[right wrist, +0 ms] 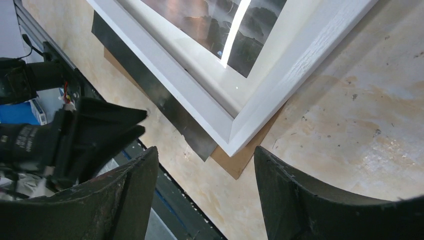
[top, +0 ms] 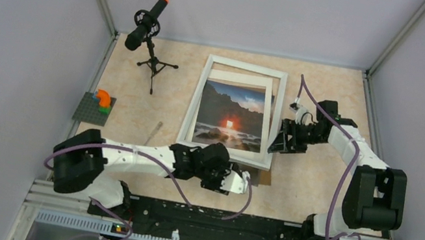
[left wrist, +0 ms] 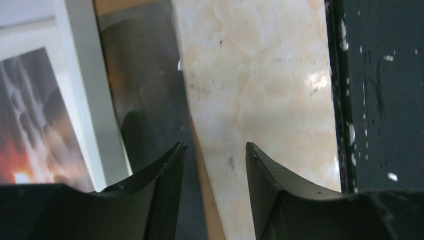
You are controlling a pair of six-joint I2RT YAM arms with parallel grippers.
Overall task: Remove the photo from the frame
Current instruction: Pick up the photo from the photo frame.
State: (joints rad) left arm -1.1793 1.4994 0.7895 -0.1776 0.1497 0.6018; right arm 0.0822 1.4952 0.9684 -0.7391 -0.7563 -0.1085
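Left arm lies stretched low across the bottom of the top view. The left gripper (top: 246, 184) sits just off the lower right corner of the frame (top: 242, 66). We note its jaws apart, with the edge of the brown board (right wrist: 241, 161) showing in the gap and nothing clamped. Right arm reaches in from the right, bent at the elbow. The right gripper (top: 276, 143) has its jaws apart beside the frame's right border. The photo (top: 230, 115) lies skewed inside the frame, at centre.

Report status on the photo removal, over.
Left gripper, right gripper both open, empty. Glossy rectangular sunset photo inside white rectangular frame. Brown backing board underneath, sticking out.
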